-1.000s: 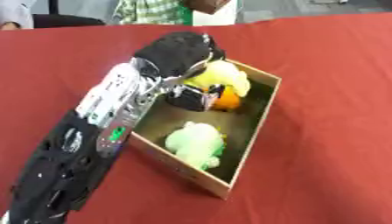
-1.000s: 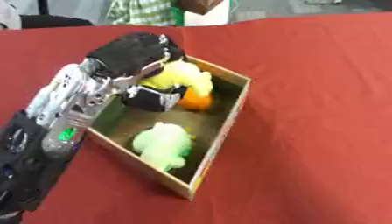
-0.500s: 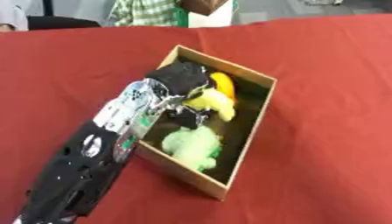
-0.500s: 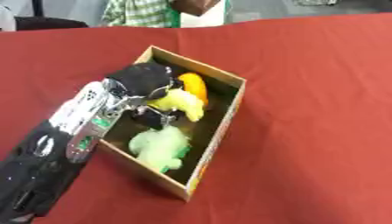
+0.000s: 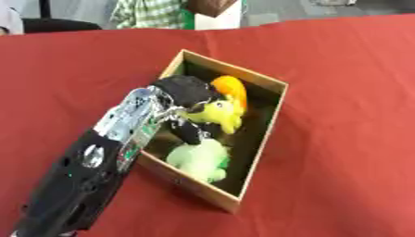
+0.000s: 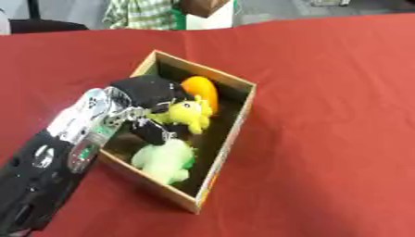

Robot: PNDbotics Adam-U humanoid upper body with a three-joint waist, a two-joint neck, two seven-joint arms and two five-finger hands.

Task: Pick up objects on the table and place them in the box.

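A shallow wooden box (image 5: 267, 120) lies on the red table. Inside it are a yellow plush toy (image 5: 219, 113), an orange object (image 5: 233, 88) behind it, and a light green plush toy (image 5: 200, 159) at the near end. My left hand (image 5: 188, 92) reaches into the box from the left, its black fingers open, with the yellow toy between them. The right hand shows in no view.
The red tablecloth (image 5: 348, 92) spreads wide to the right of the box. A person in a checked shirt (image 5: 150, 11) sits at the far edge, beside a dark chair (image 5: 57, 25).
The whole picture has shifted, so the head moved. My left hand has sunk lower into the box, with the yellow toy now down beside the orange object.
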